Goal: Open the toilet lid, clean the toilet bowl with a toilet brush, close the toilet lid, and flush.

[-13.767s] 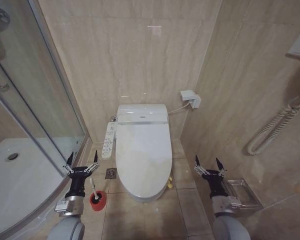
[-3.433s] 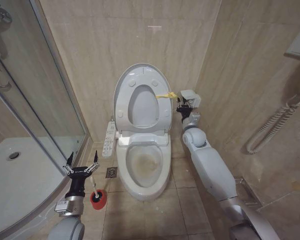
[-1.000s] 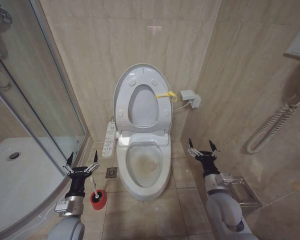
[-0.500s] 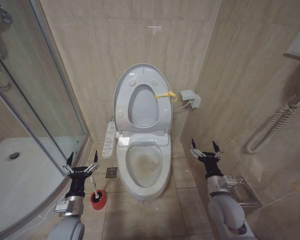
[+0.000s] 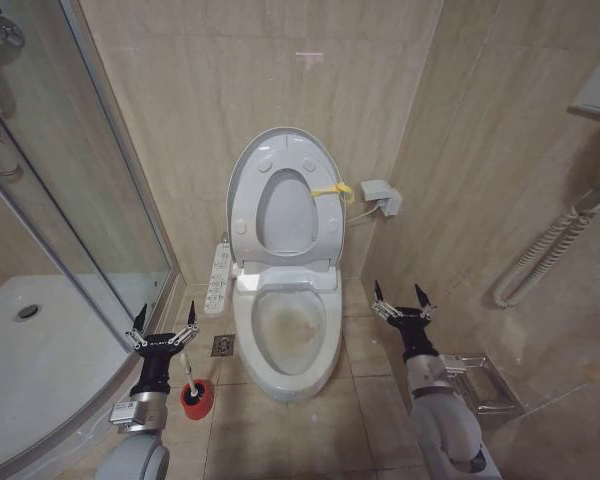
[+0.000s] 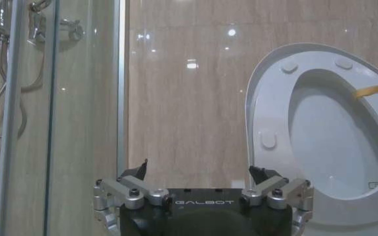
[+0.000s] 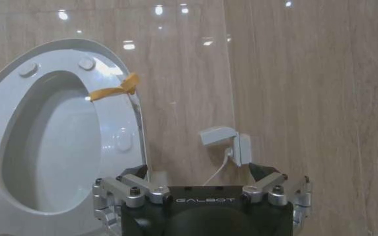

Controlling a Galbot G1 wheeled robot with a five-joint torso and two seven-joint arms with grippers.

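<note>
Tiled floor [image 5: 290, 430] carries toilet bowl [image 5: 285, 372] and toilet brush [image 5: 194, 397].

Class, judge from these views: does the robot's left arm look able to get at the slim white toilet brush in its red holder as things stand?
Probably yes: the open left gripper hovers just above the slim white toilet brush in its red holder on the floor, nothing between them.

Glossy white plastic oval toilet lid [image 5: 282, 190] — smooth; stained glossy ceramic toilet bowl [image 5: 288, 335]; polished beige stone-look wall tiles [image 5: 230, 90].

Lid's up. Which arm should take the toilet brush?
Probably left. The left hand hangs open just above the toilet brush beside the shower; the right hand is across the toilet bowl.
</note>
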